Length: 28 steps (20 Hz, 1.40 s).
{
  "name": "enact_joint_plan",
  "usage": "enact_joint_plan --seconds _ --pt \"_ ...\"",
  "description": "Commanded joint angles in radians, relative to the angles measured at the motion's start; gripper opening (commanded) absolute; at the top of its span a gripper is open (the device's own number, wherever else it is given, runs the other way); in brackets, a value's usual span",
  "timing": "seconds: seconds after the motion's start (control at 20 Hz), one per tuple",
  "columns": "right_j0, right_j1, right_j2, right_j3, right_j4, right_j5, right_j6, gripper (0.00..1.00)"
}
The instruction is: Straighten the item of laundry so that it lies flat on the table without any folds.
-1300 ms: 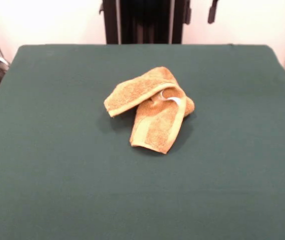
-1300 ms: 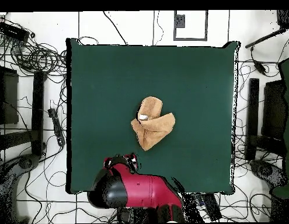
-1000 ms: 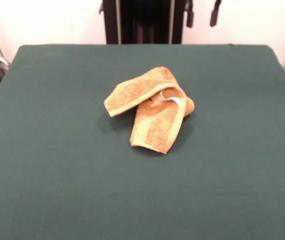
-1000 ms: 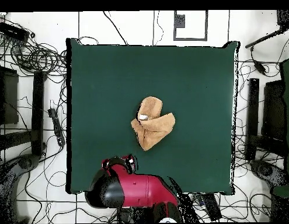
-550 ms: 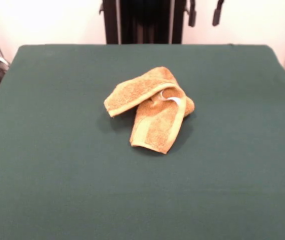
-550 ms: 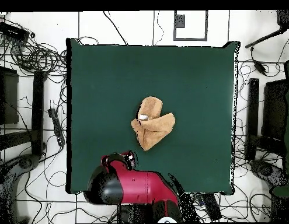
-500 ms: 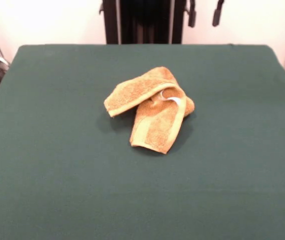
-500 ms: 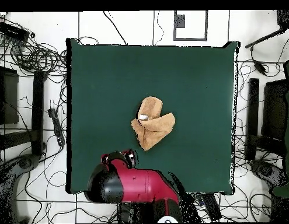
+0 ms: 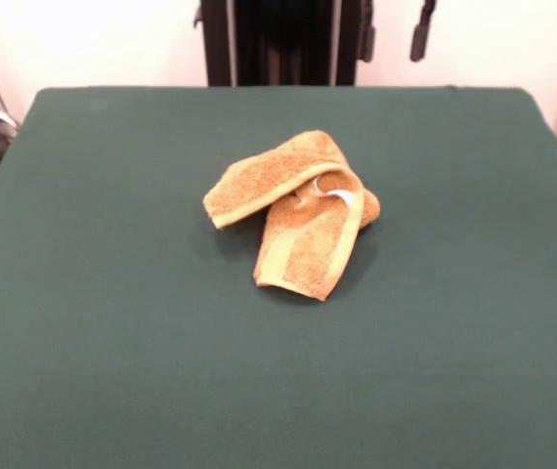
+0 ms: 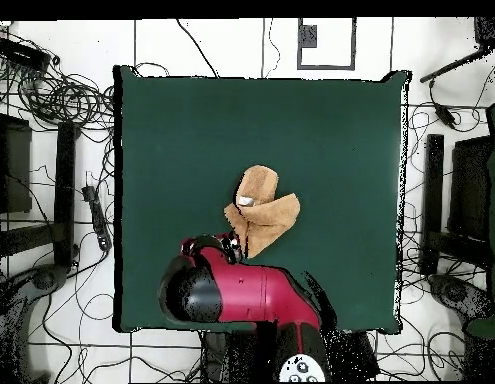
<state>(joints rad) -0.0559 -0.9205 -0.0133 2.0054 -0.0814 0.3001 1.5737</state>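
Note:
The orange-tan towel (image 9: 293, 210) lies crumpled near the middle of the dark green table (image 9: 112, 313). It is folded over itself in two overlapping flaps, with its pale border band and white tag (image 9: 342, 196) showing. In the overhead view the towel (image 10: 261, 215) lies just beyond the red arm (image 10: 236, 295), whose head reaches to the towel's near edge. My gripper (image 9: 393, 34) shows only as two dark fingertips (image 9: 420, 29) at the top edge of the front view. The fingertips are spread apart, empty, and well above and behind the towel.
The black pedestal (image 9: 283, 39) stands behind the table's far edge. Cables and black stands (image 10: 66, 190) lie on the floor round the table (image 10: 171, 130).
The red arm has moved over the table edge towards the towel in the overhead view. The fingertips have shifted slightly left in the front view. The towel has not moved.

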Motion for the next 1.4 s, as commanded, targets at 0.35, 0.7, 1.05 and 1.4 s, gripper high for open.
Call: enact_joint_plan --seconds 0.35,0.7,1.05,1.4 --pt "-0.05 0.086 0.028 -0.204 0.035 0.236 0.122 1.0" --pt "-0.077 0.105 -0.005 -0.232 0.03 0.218 0.165 1.0" --pt "-0.101 0.147 -0.036 -0.219 0.069 0.171 0.23 1.0" --pt "-0.075 0.153 -0.121 -0.123 0.145 0.048 0.365 1.0"
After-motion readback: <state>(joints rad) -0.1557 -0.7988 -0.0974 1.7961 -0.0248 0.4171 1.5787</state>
